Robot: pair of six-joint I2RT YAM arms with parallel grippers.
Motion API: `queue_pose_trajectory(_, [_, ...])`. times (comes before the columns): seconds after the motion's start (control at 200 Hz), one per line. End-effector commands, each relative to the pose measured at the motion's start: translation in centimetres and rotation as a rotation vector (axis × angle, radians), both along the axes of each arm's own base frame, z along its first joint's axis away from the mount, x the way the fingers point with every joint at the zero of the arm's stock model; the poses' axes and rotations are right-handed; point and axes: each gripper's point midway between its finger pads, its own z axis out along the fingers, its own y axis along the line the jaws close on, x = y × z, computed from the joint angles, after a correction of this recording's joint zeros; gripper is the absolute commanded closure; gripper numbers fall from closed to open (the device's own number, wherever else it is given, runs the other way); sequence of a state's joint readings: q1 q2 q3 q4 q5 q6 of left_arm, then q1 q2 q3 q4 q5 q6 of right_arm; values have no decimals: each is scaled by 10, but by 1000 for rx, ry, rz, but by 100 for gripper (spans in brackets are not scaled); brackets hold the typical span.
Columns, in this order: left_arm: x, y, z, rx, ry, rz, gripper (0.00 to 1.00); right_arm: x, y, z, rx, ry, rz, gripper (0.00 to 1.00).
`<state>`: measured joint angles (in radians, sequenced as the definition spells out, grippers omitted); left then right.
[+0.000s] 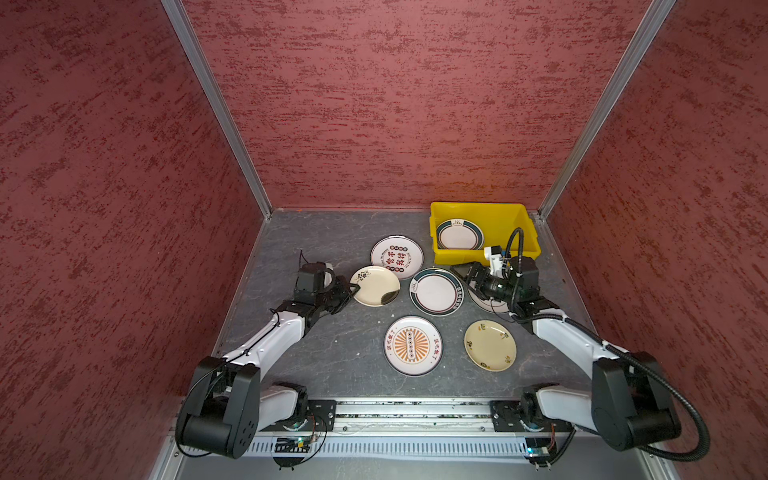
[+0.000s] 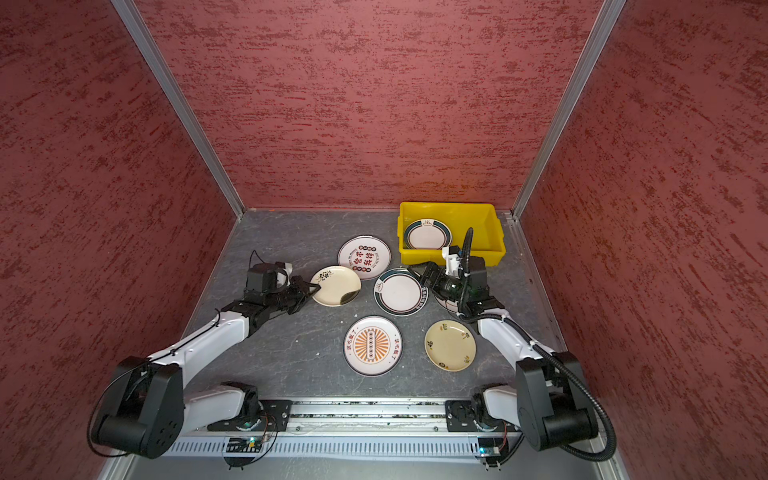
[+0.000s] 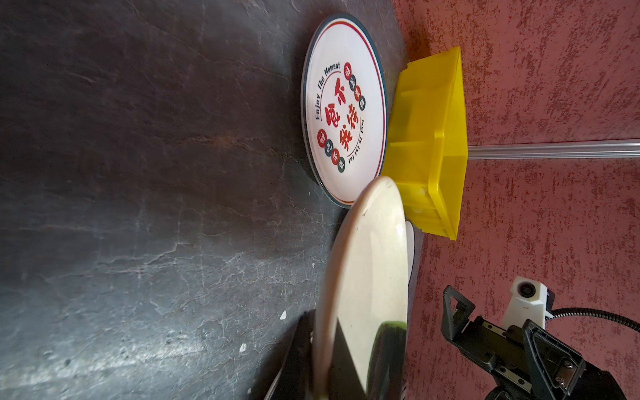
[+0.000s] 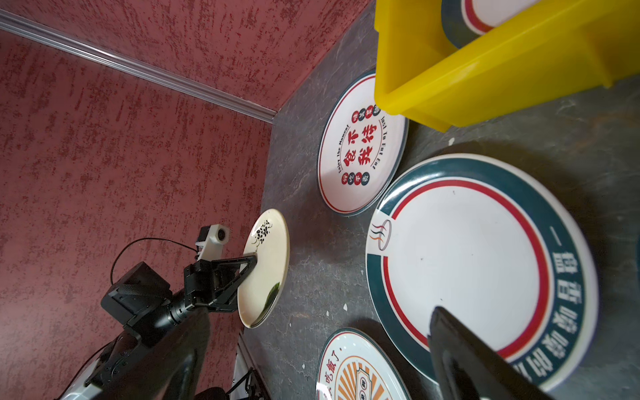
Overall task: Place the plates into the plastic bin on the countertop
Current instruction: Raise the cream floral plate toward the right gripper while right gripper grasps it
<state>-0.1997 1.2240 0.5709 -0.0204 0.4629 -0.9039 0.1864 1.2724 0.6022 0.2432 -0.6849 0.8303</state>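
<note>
My left gripper (image 1: pixel 354 288) (image 4: pixel 254 258) is shut on the rim of a cream plate (image 1: pixel 376 286) (image 3: pixel 367 277) with a dark flower sprig, held tilted just above the countertop (image 1: pixel 332 340). In the left wrist view one finger lies on each face of the plate. My right gripper (image 1: pixel 460 276) (image 4: pixel 322 360) hangs open and empty over the edge of a green-rimmed plate (image 1: pixel 436 291) (image 4: pixel 478 263), just in front of the yellow plastic bin (image 1: pixel 498 220). A second green-rimmed plate (image 1: pixel 459 236) lies in the bin.
Flat on the countertop lie a plate with red characters (image 1: pixel 397 257), a sunburst plate (image 1: pixel 412 345) and a cream plate with small motifs (image 1: pixel 490 345). Another plate (image 1: pixel 492 306) shows partly under my right wrist. Red walls close in the back and both sides.
</note>
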Motion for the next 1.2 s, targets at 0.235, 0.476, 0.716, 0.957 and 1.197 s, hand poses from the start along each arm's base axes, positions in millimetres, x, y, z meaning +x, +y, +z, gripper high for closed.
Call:
queue_pose_trajectory(0.235, [9,-19,27,-22,-76,-29,100,13,34,16,-7,-64,31,1])
queue_pose_trajectory(0.476, [6,-32,33,-35,-84,-50,100,10,60,15,-15,-64,93,1])
queue_pose_trajectory(0.716, [6,-46,41,-42,-108,-81,100,11,77,11,-2,-36,132,5])
queue_pose_trajectory(0.957, [11,-58,46,-60,-129,-114,100,11,93,-2,-3,9,187,26])
queue_pose_trajectory(1.197, [16,-69,46,-77,-144,-140,100,9,99,-10,-1,39,205,52])
